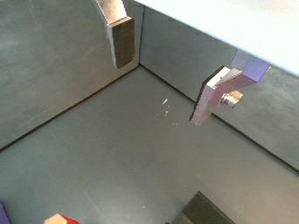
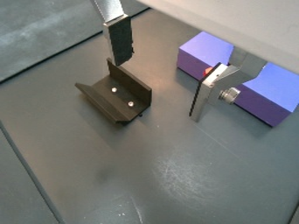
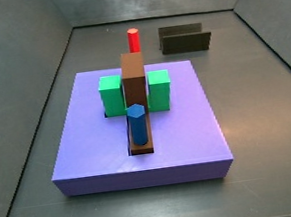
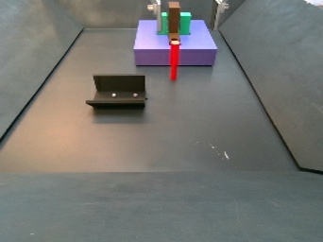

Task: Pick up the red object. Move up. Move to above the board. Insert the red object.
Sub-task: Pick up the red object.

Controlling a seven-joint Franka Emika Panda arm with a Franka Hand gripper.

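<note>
The red object (image 3: pixel 133 39) is a thin red peg standing upright on the dark floor just beyond the board's edge; it also shows in a side view (image 4: pixel 173 59). The board (image 3: pixel 98 137) is a lavender-purple slab with a brown bar (image 3: pixel 133 77) and two green blocks (image 3: pixel 112 97); it also shows in a side view (image 4: pixel 195 49). My gripper (image 2: pixel 158 89) is open and empty above the floor, beside the fixture (image 2: pixel 114 94) and away from the board (image 2: pixel 201 51). A red sliver (image 2: pixel 211 70) shows beside one finger. The gripper also shows in a wrist view (image 1: pixel 160 92).
A blue hexagonal peg (image 3: pixel 136 124) stands in the brown bar. The dark fixture stands on the floor apart from the board in both side views (image 3: pixel 185 39) (image 4: pixel 119 92). Grey walls (image 1: pixel 59 61) enclose the floor.
</note>
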